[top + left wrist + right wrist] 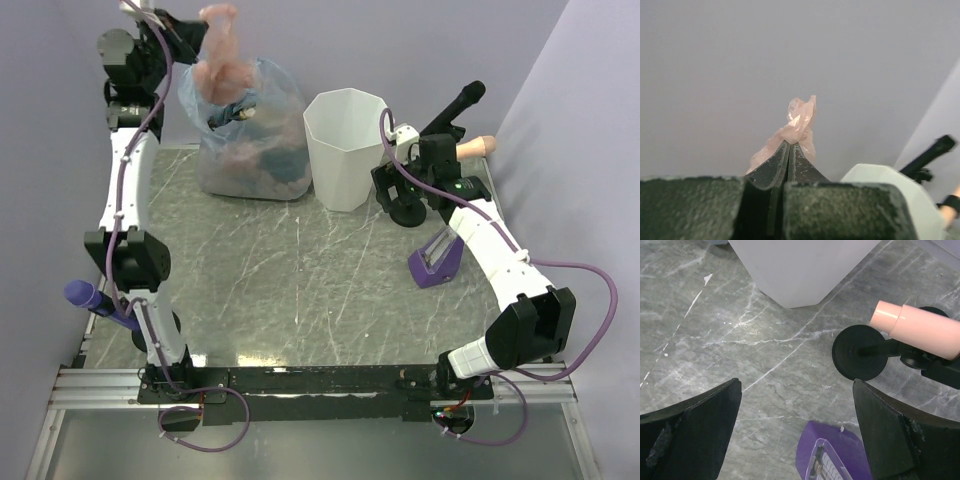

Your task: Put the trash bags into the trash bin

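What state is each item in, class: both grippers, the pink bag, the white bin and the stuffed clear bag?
thin pink plastic trash bag: crumpled, held raised.
left gripper: shut on the pink bag.
right gripper: open, empty, above the table.
white faceted plastic trash bin: upright, nothing visible inside.
stuffed clear-bluish plastic bag: full, standing on the table.

The trash bin [345,148] is seen as smooth, matt white plastic. The pink trash bag [799,122] is formed of thin, crinkled, translucent film; a glossier film is shown by the clear-bluish bag [262,120]. The table [300,280] is finished like grey veined marble, faintly sheened. The left gripper [789,146] is surfaced in matt black, grainy material.
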